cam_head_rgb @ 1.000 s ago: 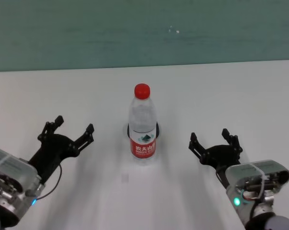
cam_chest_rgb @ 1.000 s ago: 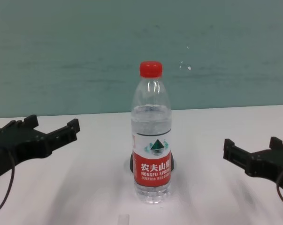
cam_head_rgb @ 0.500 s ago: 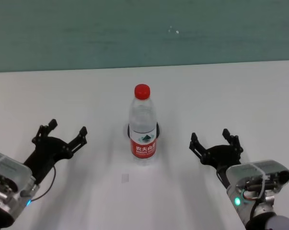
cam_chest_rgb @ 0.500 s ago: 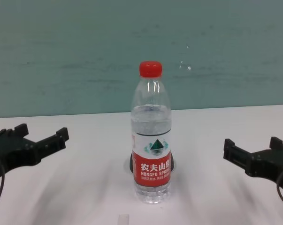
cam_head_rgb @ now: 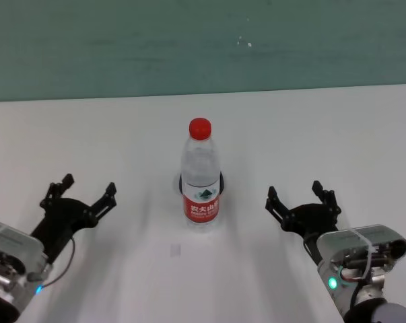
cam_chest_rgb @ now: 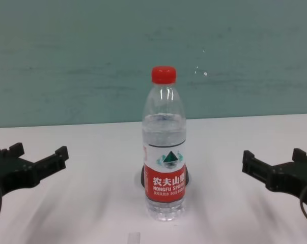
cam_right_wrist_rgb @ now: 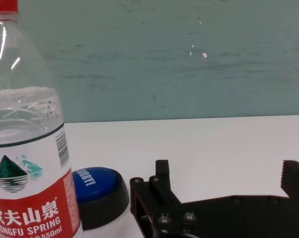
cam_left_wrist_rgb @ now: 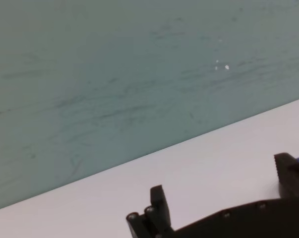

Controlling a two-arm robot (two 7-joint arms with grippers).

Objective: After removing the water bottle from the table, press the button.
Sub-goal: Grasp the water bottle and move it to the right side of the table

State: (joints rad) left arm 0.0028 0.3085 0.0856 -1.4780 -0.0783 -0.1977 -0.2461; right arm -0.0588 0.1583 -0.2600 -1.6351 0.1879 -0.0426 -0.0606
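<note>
On the table [cam_head_rgb: 310, 128], water bottle [cam_head_rgb: 200, 176] stands upright, cap up; both end effectors spread.

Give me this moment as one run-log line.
water bottle: upright, untouched | button: behind bottle, unpressed | left gripper: open, apart | right gripper: open, apart

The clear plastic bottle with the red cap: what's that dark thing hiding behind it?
Behind the clear plastic water bottle with the red cap sits a round blue dome button on a black base. From the front only slivers of its black base show; the bottle covers the rest.
</note>
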